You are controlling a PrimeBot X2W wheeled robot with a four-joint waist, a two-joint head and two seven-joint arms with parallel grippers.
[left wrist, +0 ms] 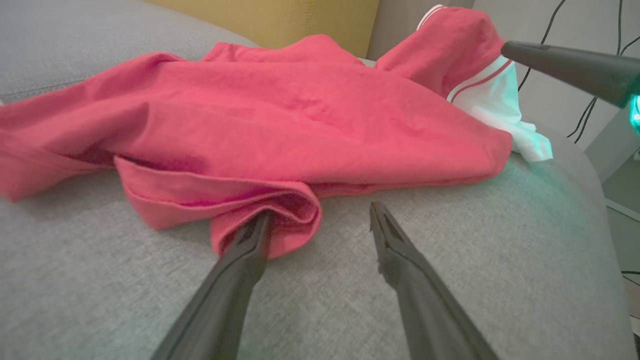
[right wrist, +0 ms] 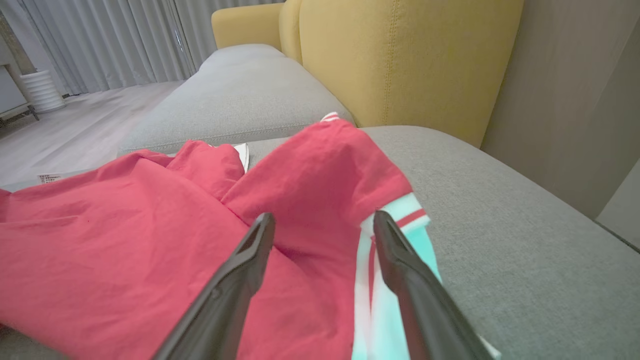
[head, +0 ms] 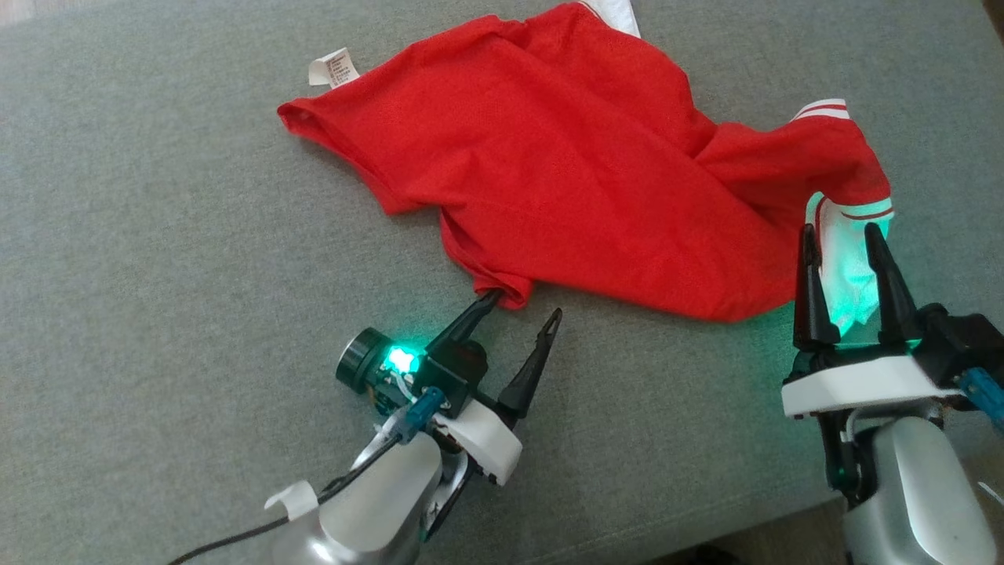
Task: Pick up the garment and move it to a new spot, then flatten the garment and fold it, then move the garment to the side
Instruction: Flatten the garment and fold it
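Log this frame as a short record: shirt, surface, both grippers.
shirt: red, white striped trim, crumpled, not folded
surface: grey sofa cushion, yellow backrest behind
left gripper: open, one finger tucked into a fold at the shirt's near edge, the other over bare cushion
right gripper: open, at the white striped cuff, contact unclear
held: nothing gripped
label: white, at the shirt's far left edge

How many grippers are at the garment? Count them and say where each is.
2. The left gripper, open, is at the red garment's near hem, one finger in a fold. The right gripper, open, is over its white striped sleeve on the right.
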